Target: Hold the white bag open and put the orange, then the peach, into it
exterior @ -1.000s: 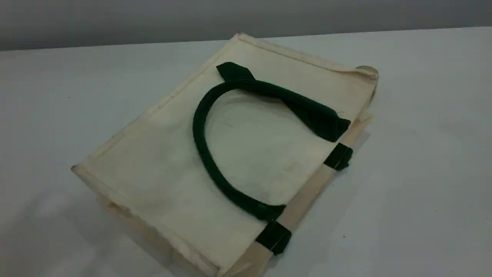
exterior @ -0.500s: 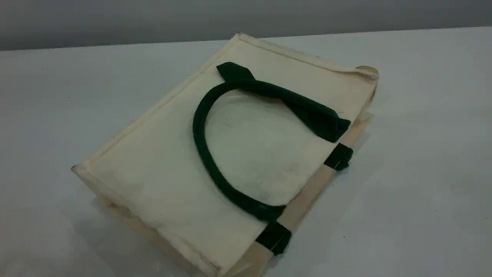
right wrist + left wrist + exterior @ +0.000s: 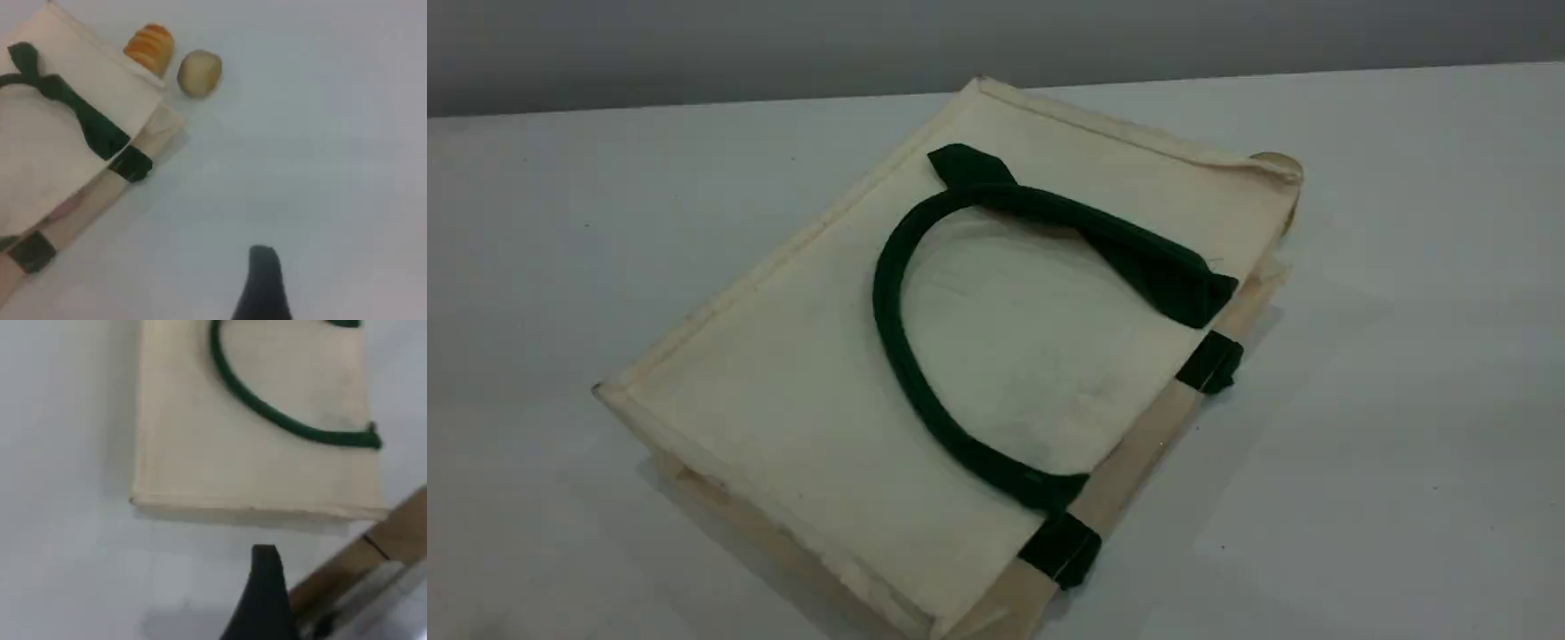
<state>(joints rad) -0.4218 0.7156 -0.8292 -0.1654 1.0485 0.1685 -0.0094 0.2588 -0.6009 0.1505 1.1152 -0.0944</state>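
Note:
The white bag (image 3: 800,373) lies flat on the table, its dark green handle (image 3: 887,338) looped over its upper face. The left wrist view looks down on the bag (image 3: 220,453), with my left gripper (image 3: 265,561) above bare table just short of the bag's near edge. In the right wrist view the bag (image 3: 47,153) is at the left, and my right gripper (image 3: 263,259) hangs over bare table to its right. Only one dark fingertip of each gripper shows, with nothing at either. The orange and the peach are out of view.
A ridged orange-tan bread loaf (image 3: 151,45) and a tan potato (image 3: 199,72) lie just past the bag's corner. A tan bit (image 3: 1278,164) peeks from behind that corner in the scene view. A brown strip (image 3: 373,550) crosses the left wrist view's lower right.
The bag has not moved. Only faint shadows on the table's near left shift.

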